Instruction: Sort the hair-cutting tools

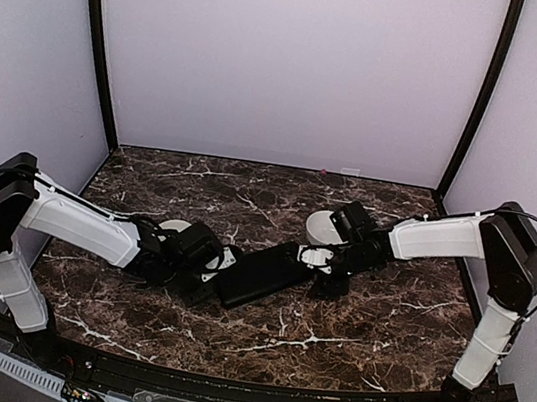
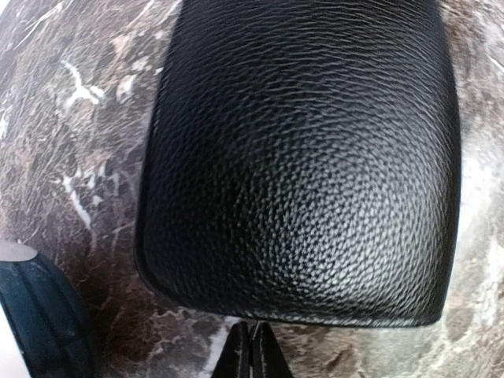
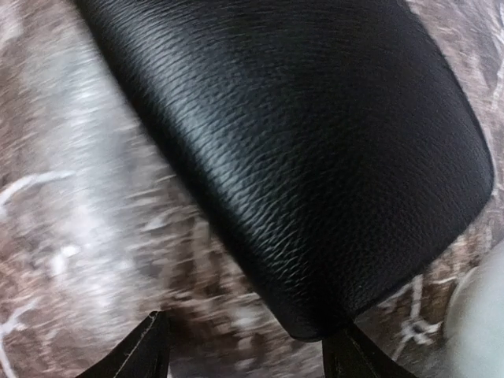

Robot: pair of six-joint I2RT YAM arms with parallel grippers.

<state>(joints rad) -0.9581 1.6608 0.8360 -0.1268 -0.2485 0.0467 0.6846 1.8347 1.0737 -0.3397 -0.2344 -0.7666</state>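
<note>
Part of a dark blue tool shows at the left wrist view's lower-left edge. A flat black leather-grain case [image 1: 263, 273] lies on the marble table between my two grippers. My left gripper [image 1: 218, 276] sits at the case's near-left end. In the left wrist view its fingers [image 2: 252, 353] are pressed together, shut on nothing, just short of the edge of the case [image 2: 299, 157]. My right gripper [image 1: 319, 269] is at the case's far-right end. In the right wrist view it [image 3: 252, 354] stands open, with a rounded corner of the case [image 3: 299, 142] between the fingers, close to the right fingertip [image 3: 354, 356].
One white bowl [image 1: 325, 228] stands just behind my right gripper and shows at the right wrist view's edge [image 3: 482, 323]. A second white bowl [image 1: 176, 229] is partly hidden behind my left arm. Grey walls close in the table [image 1: 382, 319] on three sides.
</note>
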